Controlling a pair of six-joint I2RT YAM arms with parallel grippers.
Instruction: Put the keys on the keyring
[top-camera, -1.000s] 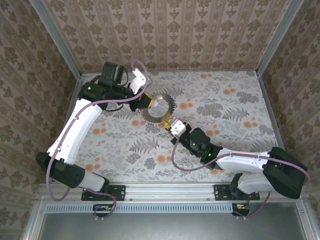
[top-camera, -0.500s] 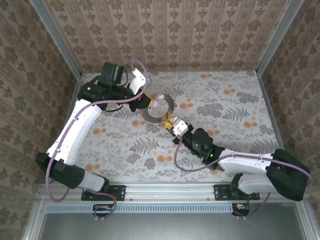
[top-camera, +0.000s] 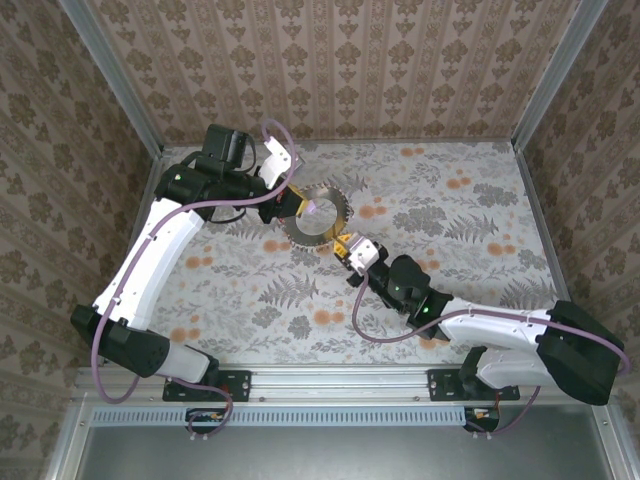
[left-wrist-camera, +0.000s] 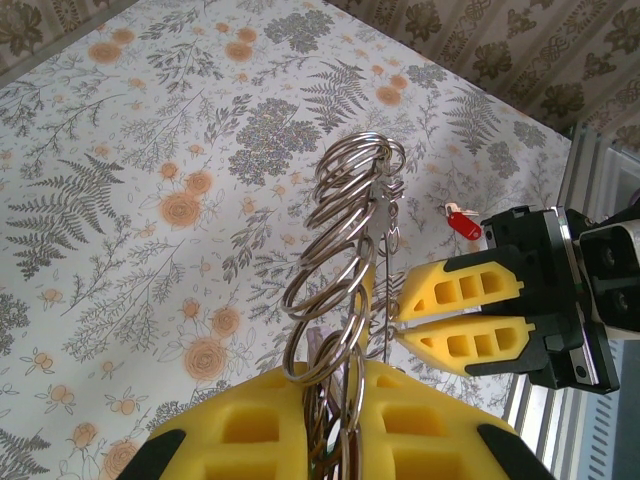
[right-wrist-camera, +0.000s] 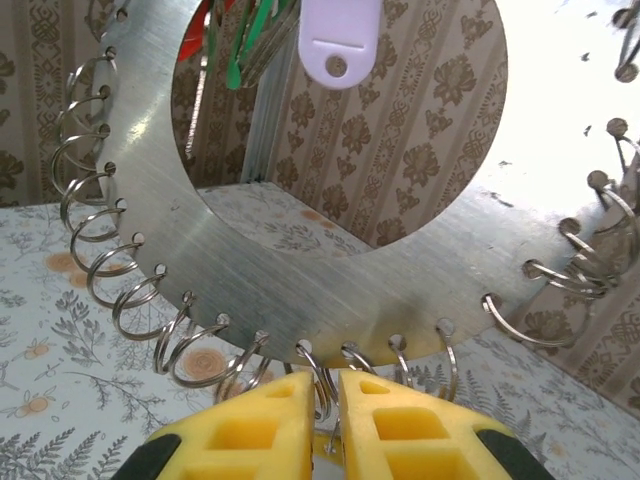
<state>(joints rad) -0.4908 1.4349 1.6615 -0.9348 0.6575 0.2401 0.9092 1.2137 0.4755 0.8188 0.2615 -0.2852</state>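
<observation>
1. Silvery flat metal keyring (top-camera: 318, 215), its rim fringed with small wire loops, is held upright above the table (top-camera: 470, 220). The left end effector (left-wrist-camera: 335, 420) is clamped on its upper-left rim.
2. The right end effector (right-wrist-camera: 325, 395) is just below the keyring, fingers slightly open around one lower-rim loop. Whether it holds a key, cannot tell.
3. Green and red plastic-headed keys (right-wrist-camera: 232, 50) show beyond the keyring's upper rim, and a small red-headed key (left-wrist-camera: 462, 222) lies on the table beside the keyring.
4. Judgement: the right end effector is nearer the loops, so threading goes upward from it.

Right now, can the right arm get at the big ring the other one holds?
Probably yes: the right gripper sits at the lower edge of the keyring, fingers slightly open around a loop.
</observation>
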